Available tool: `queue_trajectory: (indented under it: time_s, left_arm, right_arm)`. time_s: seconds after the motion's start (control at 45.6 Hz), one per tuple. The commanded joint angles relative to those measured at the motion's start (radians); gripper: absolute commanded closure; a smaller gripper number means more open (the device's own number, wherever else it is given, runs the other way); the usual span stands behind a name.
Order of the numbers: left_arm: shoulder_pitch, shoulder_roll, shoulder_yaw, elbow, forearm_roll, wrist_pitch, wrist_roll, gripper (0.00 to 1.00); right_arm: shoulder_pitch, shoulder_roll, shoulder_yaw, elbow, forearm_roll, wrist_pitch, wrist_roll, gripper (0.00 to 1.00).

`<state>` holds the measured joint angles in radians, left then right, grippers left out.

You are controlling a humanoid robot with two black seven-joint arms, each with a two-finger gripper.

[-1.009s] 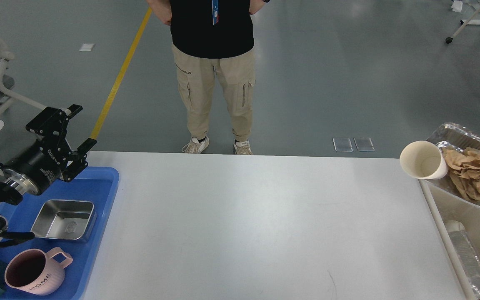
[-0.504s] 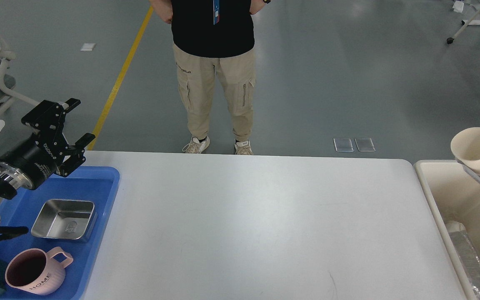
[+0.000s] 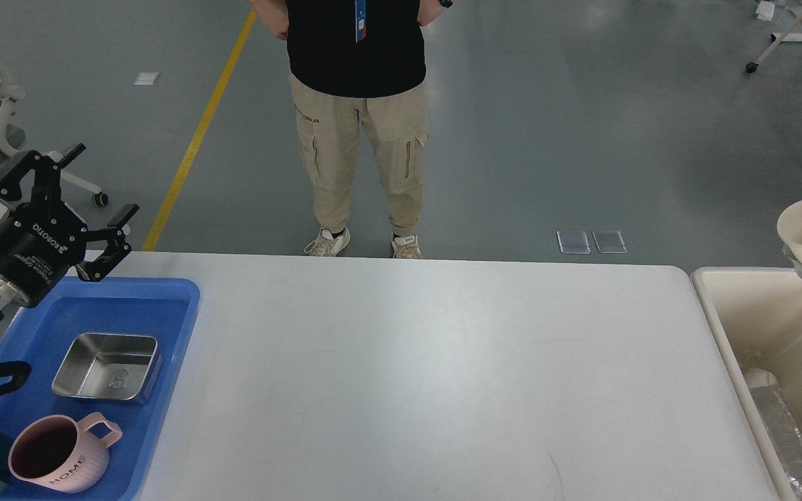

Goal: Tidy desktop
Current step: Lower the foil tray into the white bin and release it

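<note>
Since a moment ago the left claw (image 3: 88, 195), fingers spread and empty, has drawn back from the blue tray (image 3: 171, 327). Nothing remains on the white surface (image 3: 429, 376); tidying looks nearly finished, calling only for the cup and the tray of rubbish to be emptied into the bin.

I see bright, even overhead light. A soft sheen crosses the middle of the counter (image 3: 429, 376), and a paler glare patch sits on the floor (image 3: 582, 104) beyond. Shadows are faint and diffuse. Focus is sharp throughout, without motion blur.
</note>
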<state>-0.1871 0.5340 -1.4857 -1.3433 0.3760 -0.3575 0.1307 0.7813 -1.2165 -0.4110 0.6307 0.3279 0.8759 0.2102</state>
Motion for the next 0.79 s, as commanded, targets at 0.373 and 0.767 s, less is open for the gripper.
queue_trajectory:
  time_s: [0.373, 0.767]
  left_arm:
    - [0.057, -0.006, -0.031, -0.008, -0.042, -0.047, 0.0, 0.03]
    - [0.097, -0.005, -0.07, -0.002, -0.042, -0.087, 0.0, 0.03]
  right_arm:
    - [-0.069, 0.005, 0.0, -0.008, 0.039, -0.093, 0.005, 0.07]
    - [-0.082, 0.107, 0.04, -0.054, -0.073, -0.113, 0.011, 0.0]
